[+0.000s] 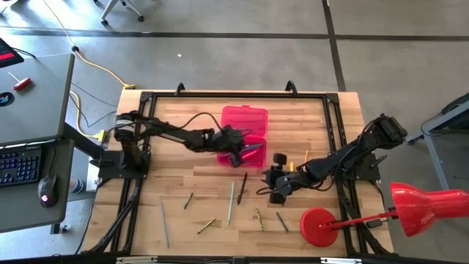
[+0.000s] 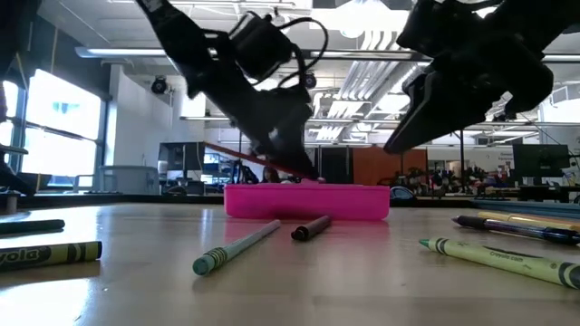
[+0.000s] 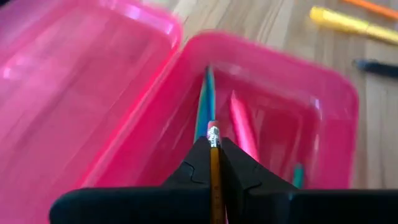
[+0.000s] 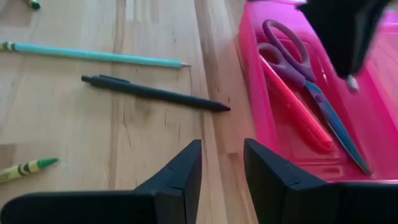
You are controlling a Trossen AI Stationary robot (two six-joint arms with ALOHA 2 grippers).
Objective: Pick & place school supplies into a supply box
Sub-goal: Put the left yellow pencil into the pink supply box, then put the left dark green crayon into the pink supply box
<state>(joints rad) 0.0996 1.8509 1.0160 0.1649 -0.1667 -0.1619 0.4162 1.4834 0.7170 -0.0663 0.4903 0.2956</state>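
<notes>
The pink supply box (image 1: 245,130) lies open on the table, its lid (image 3: 74,81) on the far side and its tray (image 3: 280,112) on the near side. In the tray lie purple-handled scissors (image 4: 292,56) and a pink pencil (image 4: 298,118). My left gripper (image 1: 238,152) hangs over the tray, shut on an orange pencil (image 3: 214,162). My right gripper (image 1: 277,183) is open and empty above the table, to the right of the box. A dark pen (image 4: 155,93) and a teal pencil (image 4: 93,55) lie flat on the table beside the box. My left gripper pinches the orange pencil between its two fingers, just behind the eraser end (image 3: 213,134), which sticks out past the fingertips. The pencil lies along the fingers. It is lifted clear and slants down toward the tray in the low view (image 2: 254,158).
More pencils, pens and crayons lie scattered on the near half of the table (image 1: 231,203) (image 1: 164,224) (image 1: 282,221). A red lamp with a round base (image 1: 319,226) stands at the near right. An orange pencil (image 1: 305,158) lies near my right arm.
</notes>
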